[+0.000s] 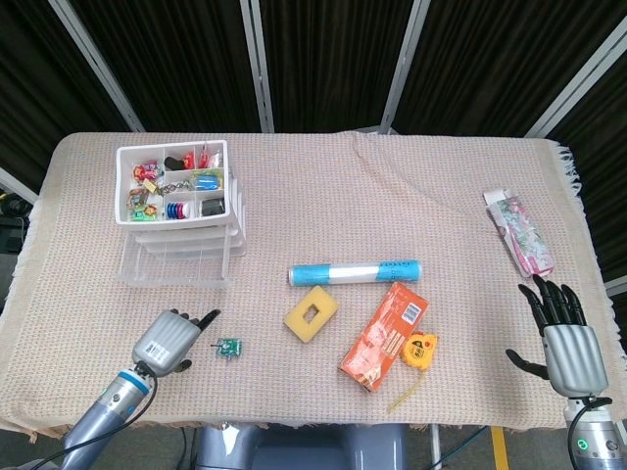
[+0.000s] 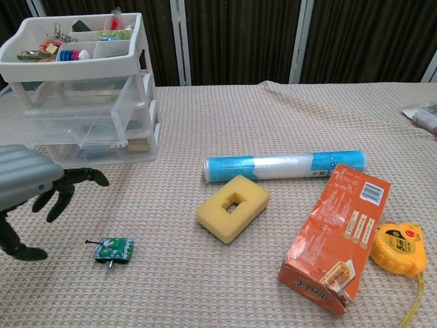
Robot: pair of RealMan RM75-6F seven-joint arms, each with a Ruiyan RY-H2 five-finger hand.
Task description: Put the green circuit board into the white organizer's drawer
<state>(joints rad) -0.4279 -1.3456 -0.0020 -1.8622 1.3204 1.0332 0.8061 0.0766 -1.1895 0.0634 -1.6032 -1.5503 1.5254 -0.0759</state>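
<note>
Where the woven beige cloth covers the bench (image 1: 411,186), the small green circuit board (image 2: 113,249) lies flat near the front edge, thin metal pins sticking out of its sides. The left hand (image 2: 31,195), grey metal shell with black fingers, hovers just beside and left of the board, apart from it, fingers spread and slightly curled, holding nothing. The white plastic organizer with clear drawers (image 1: 181,220) stands well behind the board, its top tray full of small coloured bits. The right hand (image 1: 563,338) hovers at the far right edge, fingers splayed, empty. Between them: a rolled light-blue tube in clear wrap (image 2: 285,165), a yellow sponge block with a rectangular hole (image 2: 233,208), a crumpled orange cardboard box (image 2: 336,236), a yellow tape measure (image 2: 399,249).
</note>
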